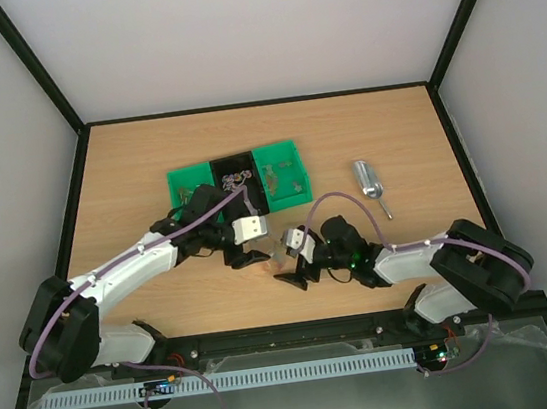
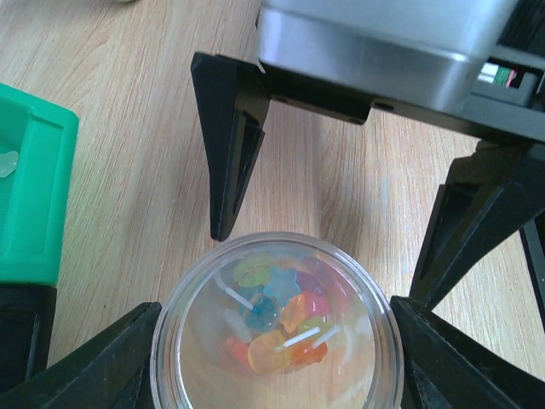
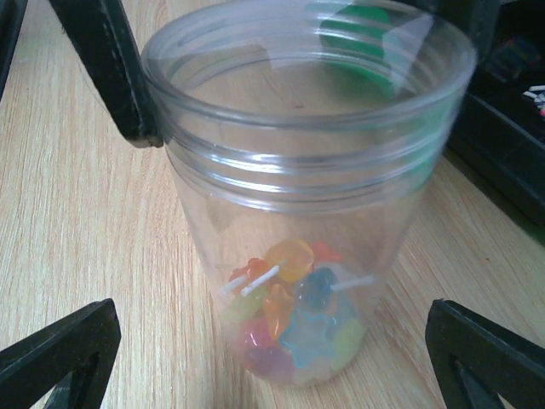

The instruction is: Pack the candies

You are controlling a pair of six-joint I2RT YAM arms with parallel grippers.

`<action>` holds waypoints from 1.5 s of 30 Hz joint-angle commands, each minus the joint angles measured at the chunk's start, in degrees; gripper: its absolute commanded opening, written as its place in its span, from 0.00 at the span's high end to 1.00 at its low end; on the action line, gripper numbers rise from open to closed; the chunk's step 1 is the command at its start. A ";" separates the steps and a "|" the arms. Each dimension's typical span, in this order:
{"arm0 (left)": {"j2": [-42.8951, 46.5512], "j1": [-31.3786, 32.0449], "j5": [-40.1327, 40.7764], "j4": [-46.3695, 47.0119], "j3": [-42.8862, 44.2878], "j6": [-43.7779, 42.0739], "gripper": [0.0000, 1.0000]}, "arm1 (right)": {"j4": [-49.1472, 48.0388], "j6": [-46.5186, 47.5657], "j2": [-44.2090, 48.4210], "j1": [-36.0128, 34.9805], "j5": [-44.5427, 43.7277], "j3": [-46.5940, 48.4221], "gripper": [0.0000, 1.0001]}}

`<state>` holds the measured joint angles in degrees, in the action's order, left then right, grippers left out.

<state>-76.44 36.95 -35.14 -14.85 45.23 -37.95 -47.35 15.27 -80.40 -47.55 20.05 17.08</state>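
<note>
The left gripper (image 2: 274, 315) clamps a clear plastic jar (image 3: 306, 170), one black finger pressed to each side. The right gripper (image 3: 271, 311) is spread wide, both of its fingers clear of the jar's walls. The open-mouthed jar stands upright on a pale wooden table (image 1: 147, 161) ringed by plain white walls (image 1: 250, 26), near a green tray (image 1: 283, 158); a metal scoop (image 1: 368, 180) lies well apart. The candies (image 3: 294, 315), translucent orange, blue, green and pink, some on white sticks, sit heaped in the jar's bottom.
</note>
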 commanded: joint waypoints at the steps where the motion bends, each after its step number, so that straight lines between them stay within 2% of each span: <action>1: 0.22 0.05 2.09 -3.64 2.03 -2.35 0.55 | 3.29 0.52 3.63 0.66 -1.88 -0.99 0.01; 4: -0.70 0.21 3.09 -4.64 3.16 -2.36 0.51 | 5.47 -0.02 6.04 1.12 -2.89 -0.95 0.01; 6: -1.45 0.38 4.20 -4.96 3.87 -1.95 0.45 | 7.37 -0.30 8.08 1.46 -3.84 -1.00 0.01; 16: -2.25 0.58 0.77 -6.47 7.34 0.97 0.02 | 19.39 -0.97 24.30 4.78 -6.51 0.35 0.01; 21: -1.34 0.50 -1.04 -10.57 11.24 1.17 0.00 | 28.22 -0.66 31.04 4.77 -5.12 4.08 0.01; 26: 1.73 -0.44 -1.89 -12.82 14.76 3.59 0.01 | 33.67 -3.11 32.18 4.77 -5.20 11.38 0.01; 31: 1.75 -4.09 -0.67 -13.55 21.38 9.04 0.01 | 35.85 -8.15 26.81 5.19 -7.88 21.11 0.02; 36: -2.62 -10.40 2.48 -14.26 31.83 17.68 0.01 | 36.73 -14.94 19.97 8.90 -8.87 32.57 0.01; 42: -10.41 -18.09 5.46 -19.08 45.05 26.85 0.00 | 38.52 -21.75 13.85 17.20 -6.26 42.14 0.01; 45: -12.30 -23.18 4.69 -19.21 47.61 31.53 0.01 | 40.33 -23.51 11.36 22.70 -4.23 45.53 0.01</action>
<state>-86.13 19.05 -31.09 -30.11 89.52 -15.16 -10.41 -3.18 -66.67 -30.17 13.26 58.15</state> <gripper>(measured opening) 0.994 0.986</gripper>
